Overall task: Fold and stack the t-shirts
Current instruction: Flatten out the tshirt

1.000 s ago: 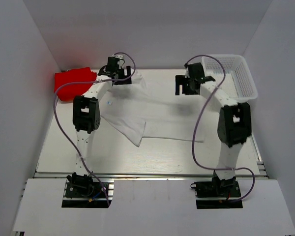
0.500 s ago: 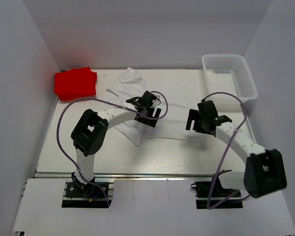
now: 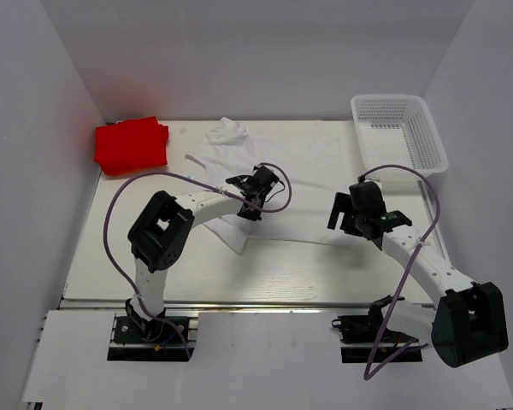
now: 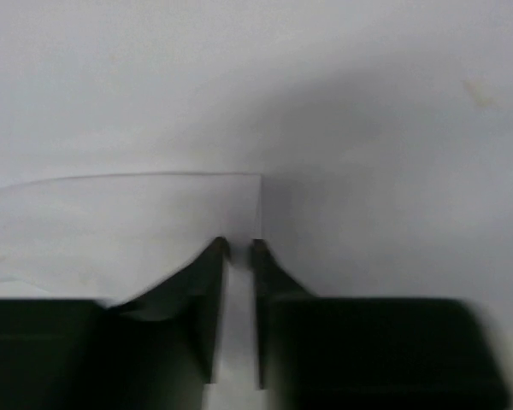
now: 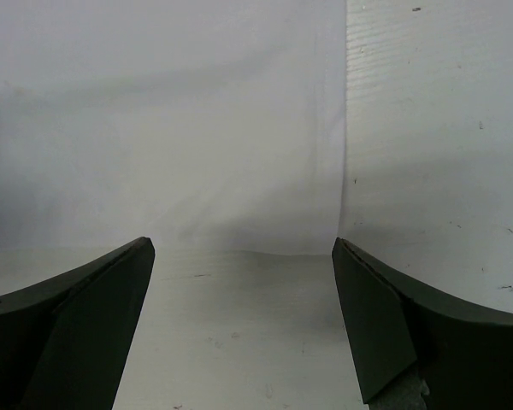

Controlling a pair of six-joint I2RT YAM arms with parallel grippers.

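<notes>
While bent low over white t-shirt [image 3: 312,171] | left pincer [image 4: 238,249] near-closed | right pincer [image 5: 244,248] wide, empty

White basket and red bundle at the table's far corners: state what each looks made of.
White mesh basket: likely moulded plastic, a rigid, slightly glossy open grid. Red folded bundle: apparently soft matte fabric, with rounded folded edges and no shine.

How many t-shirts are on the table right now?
2. The white t-shirt lies spread across the middle of the table. The red t-shirt sits folded at the far left corner. Nothing shows inside the basket at far right.
</notes>
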